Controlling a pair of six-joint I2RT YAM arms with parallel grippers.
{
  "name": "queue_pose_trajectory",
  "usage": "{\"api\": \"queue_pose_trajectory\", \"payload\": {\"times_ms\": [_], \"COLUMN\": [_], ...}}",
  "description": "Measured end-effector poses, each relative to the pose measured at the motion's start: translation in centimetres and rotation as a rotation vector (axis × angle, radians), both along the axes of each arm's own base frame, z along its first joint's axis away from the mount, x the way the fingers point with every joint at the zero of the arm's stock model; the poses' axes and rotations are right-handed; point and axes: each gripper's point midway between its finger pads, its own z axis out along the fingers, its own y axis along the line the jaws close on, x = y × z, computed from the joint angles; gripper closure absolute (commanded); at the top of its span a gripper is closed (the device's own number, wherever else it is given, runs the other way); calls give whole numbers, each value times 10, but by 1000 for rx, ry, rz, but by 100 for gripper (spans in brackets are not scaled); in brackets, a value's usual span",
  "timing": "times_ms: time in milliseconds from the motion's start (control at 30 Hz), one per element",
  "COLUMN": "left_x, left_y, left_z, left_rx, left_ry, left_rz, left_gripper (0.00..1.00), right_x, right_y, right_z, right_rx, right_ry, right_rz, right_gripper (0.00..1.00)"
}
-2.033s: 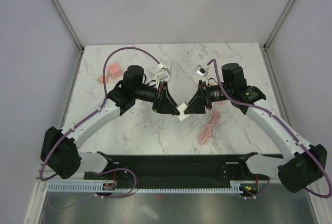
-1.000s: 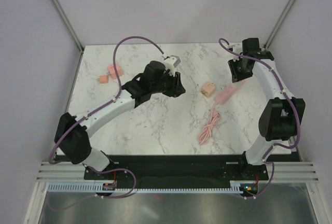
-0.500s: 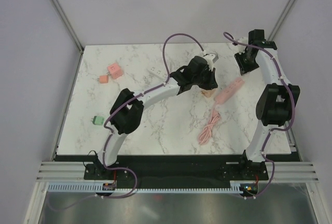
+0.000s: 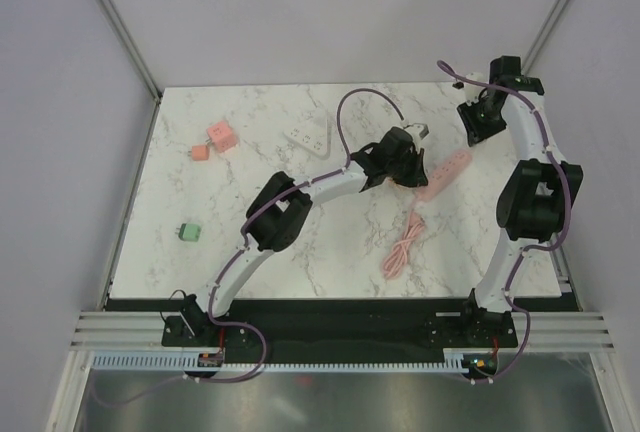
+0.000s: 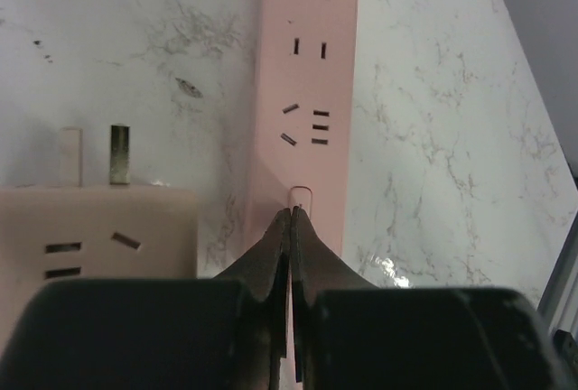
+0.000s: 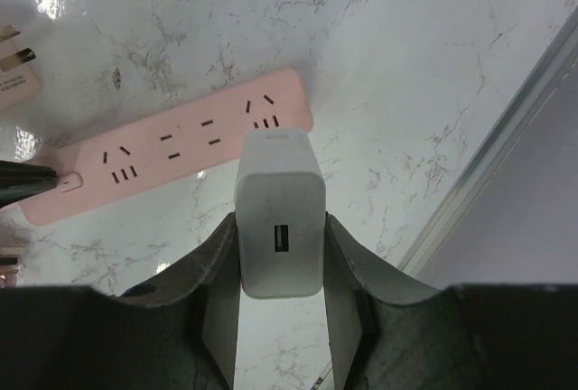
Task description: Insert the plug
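A pink power strip lies at an angle on the marble at the right, sockets facing up. My left gripper is shut with nothing between its fingers. Its tips rest on the strip's near end, by the switch. My right gripper is shut on a white plug, a charger block with a USB port facing the camera. It hangs just above the strip's far end. The plug's prongs are hidden.
A beige adapter with two prongs lies just left of the left gripper. The strip's pink cable is coiled in front. A white triangular adapter, a pink cube and a green piece lie to the left.
The left arm has stretched right to the strip's near end and its jaws have shut. The right arm has moved a long way toward the strip's far end, still holding the plug.
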Motion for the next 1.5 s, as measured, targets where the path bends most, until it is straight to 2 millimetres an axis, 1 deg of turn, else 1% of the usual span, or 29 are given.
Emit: {"api": "queue_pose_trajectory", "payload": {"times_ms": [33,133,267,400,467,533,600,733,833,1000,1500], "left_x": [-3,-8,-10,-8,-8,-8,-8,-6,-6,-6,-5], "left_y": [-2,-11,-14,-15,-15,-16,-16,-18,-18,-18,-18], "left_z": [-9,-9,-9,-11,-12,-12,-12,-12,-12,-11,-12], "left_rx": [7,-8,-9,-10,-11,-10,-11,-15,-15,-13,-10], "left_ry": [10,8,6,3,2,1,-1,-6,-8,-12,-18], "left_rz": [-4,-19,-23,-18,-18,-17,-16,-15,-13,-14,-8], "left_gripper": [97,97,97,97,97,98,98,98,98,98,98], "right_x": [0,-1,-2,-5,-11,-17,-21,-21,-21,-18,-5], "right_y": [-1,-4,-1,3,3,1,-5,-18,-23,-22,-21], "right_z": [0,-2,-7,-19,-29,-36,-40,-40,-41,-50,-50], "right_rx": [7,19,38,61,79,95,107,110,107,122,120], "right_ry": [-1,0,8,32,58,75,80,64,58,55,-6], "right_rz": [3,23,58,96,119,135,142,163,182,223,308], "right_gripper": [100,100,100,100,100,100,100,100,100,100,100]}}
